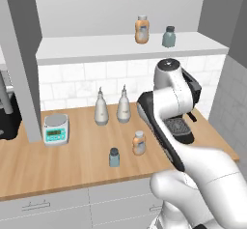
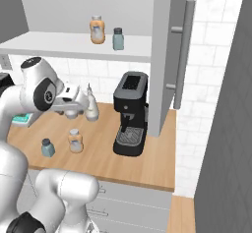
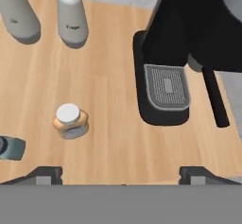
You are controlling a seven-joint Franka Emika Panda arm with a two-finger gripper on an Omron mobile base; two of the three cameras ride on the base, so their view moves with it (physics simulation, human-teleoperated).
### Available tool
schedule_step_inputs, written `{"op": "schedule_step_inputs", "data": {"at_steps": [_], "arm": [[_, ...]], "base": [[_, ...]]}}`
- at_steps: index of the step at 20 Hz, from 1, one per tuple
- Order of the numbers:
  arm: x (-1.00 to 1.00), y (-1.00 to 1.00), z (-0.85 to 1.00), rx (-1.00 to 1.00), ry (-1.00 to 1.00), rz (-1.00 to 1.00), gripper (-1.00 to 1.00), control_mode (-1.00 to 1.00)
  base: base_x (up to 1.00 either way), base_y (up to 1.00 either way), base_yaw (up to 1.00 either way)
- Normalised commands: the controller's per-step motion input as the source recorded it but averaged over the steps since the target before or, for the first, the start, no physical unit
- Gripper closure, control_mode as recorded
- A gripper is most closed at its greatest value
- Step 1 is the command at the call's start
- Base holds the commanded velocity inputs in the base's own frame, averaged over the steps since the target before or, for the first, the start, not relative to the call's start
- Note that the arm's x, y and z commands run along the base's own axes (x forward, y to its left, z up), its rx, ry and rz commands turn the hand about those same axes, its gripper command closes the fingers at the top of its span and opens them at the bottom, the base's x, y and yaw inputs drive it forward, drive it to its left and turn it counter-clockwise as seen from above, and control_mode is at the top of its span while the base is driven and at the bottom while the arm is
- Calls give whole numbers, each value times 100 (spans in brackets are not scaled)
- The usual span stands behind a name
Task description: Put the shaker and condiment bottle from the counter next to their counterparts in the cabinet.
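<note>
The condiment bottle (image 3: 70,120) and shaker (image 1: 114,157) are standing on the counter (image 1: 77,160), left of the coffee machine (image 2: 130,113). The gripper (image 3: 121,175) is hanging wide and empty above them, so the first pickup seems pending: descending onto one. The base views are showing the counterparts (image 1: 142,30) on the cabinet (image 1: 96,49) shelf.

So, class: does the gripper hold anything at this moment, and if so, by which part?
Nothing is held. The gripper is open above the counter, with bare wood between its tips; the condiment bottle stands apart.
</note>
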Motion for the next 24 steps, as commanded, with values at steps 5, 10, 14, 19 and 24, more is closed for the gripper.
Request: {"op": "schedule_step_inputs", "data": {"at_steps": [5,10,14,19,24], "arm": [[-11,52,-3,0,-15,-17,-100,-100],[-32,65,-4,-2,-19,0,-100,-100],[-22,44,-22,-13,-7,3,-100,-100],[0,67,-53,-5,-13,0,-100,-100],[1,63,-48,0,-20,0,-100,-100]], "base": [[0,0,0],[0,0,0],[0,0,0],[0,0,0],[0,0,0]]}}
